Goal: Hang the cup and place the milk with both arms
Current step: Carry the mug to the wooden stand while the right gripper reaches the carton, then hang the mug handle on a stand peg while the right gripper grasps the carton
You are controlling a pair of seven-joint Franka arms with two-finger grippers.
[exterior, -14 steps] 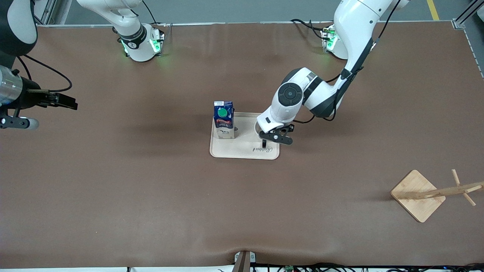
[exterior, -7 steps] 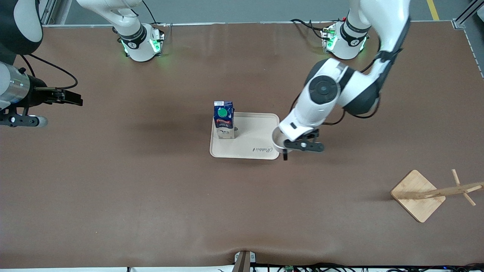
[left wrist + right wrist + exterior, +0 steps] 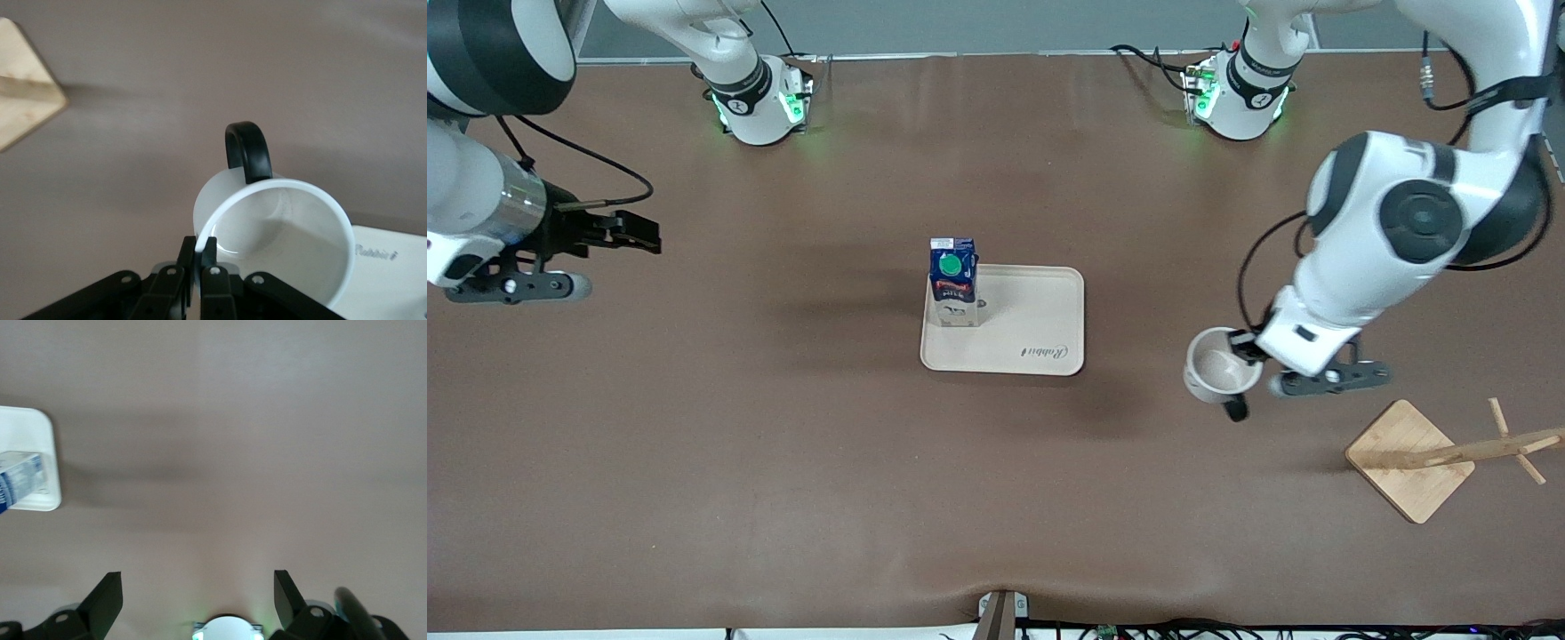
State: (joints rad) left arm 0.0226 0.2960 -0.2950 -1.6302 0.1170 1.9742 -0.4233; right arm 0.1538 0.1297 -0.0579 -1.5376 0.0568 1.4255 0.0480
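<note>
So my left hand [image 3: 1249, 366] is clenched on the rim of the small white mug with the black loop handle [image 3: 1218, 374], up in the air over the brown desk [image 3: 783, 462] between the beige plastic tray [image 3: 1040, 311] and the bamboo mug rack [image 3: 1440, 458] at the left arm's end. The tall dark-blue milk carton with the green cap [image 3: 952, 280] stands upright on a tray corner. My right hand [image 3: 645, 238] hangs released over the open desk top.
</note>
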